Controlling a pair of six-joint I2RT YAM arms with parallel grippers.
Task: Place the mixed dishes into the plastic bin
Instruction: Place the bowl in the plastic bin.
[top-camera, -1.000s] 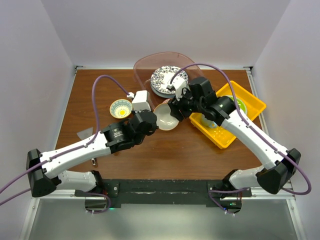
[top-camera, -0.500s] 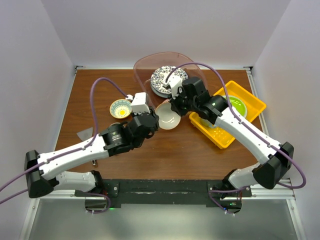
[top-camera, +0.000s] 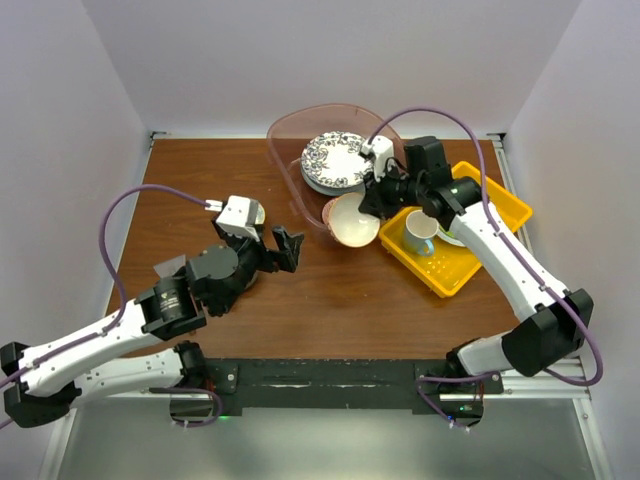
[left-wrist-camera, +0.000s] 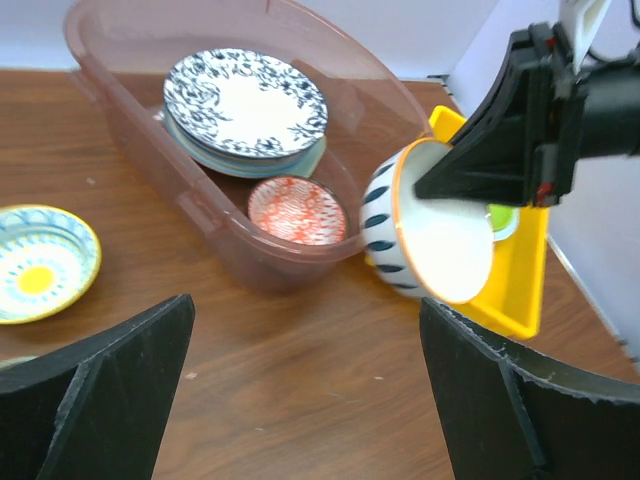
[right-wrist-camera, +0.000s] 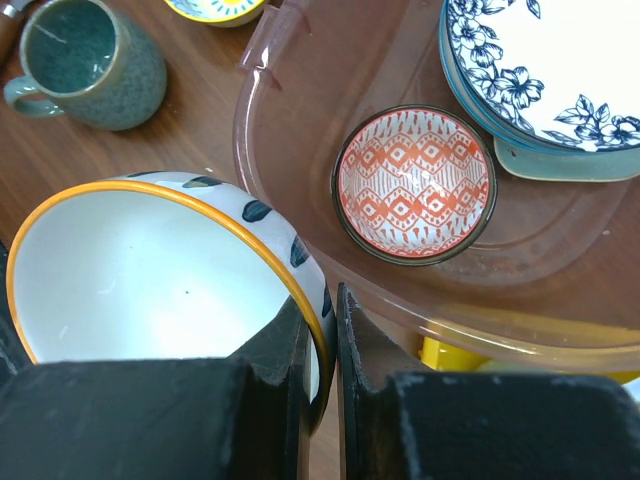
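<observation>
Nearest the bases, above the brown wooden table (top-camera: 200, 180): the black two-finger left gripper (top-camera: 274, 246). Hangs with fingers spread wide, grasps nothing, stands apart from every dish.

Further left on the wood: a small round blue-and-yellow bowl (left-wrist-camera: 40, 265), upright, outside the bin. Close to it in the right wrist view: a glazed teal mug (right-wrist-camera: 85, 65), upright on the wood, also outside.

Mid-table: a round white bowl (top-camera: 350, 220) with an orange rim and dark blue marks on its outer wall. Held tipped in the air, mouth turned toward the near right, just beside the near end of the bin and outside it, between the bin and the yellow tray. Its lower edge is clear of the wood.

On its rim: the black right gripper (right-wrist-camera: 322, 320), fingers clenched on the bowl's wall, one inside and one outside.

To the right: a shallow yellow perforated tray (top-camera: 450, 270) of plastic, with a white mug (top-camera: 420, 233) upright in it.

Farthest: the large translucent pinkish plastic bin (top-camera: 283, 150). Holds a round blue floral plate (top-camera: 333, 158) on top of a stack, with the edge of a pale mint tray (right-wrist-camera: 565, 165) showing beneath. Beside the stack, a small red patterned bowl (right-wrist-camera: 415, 185), upright on the bin floor.
</observation>
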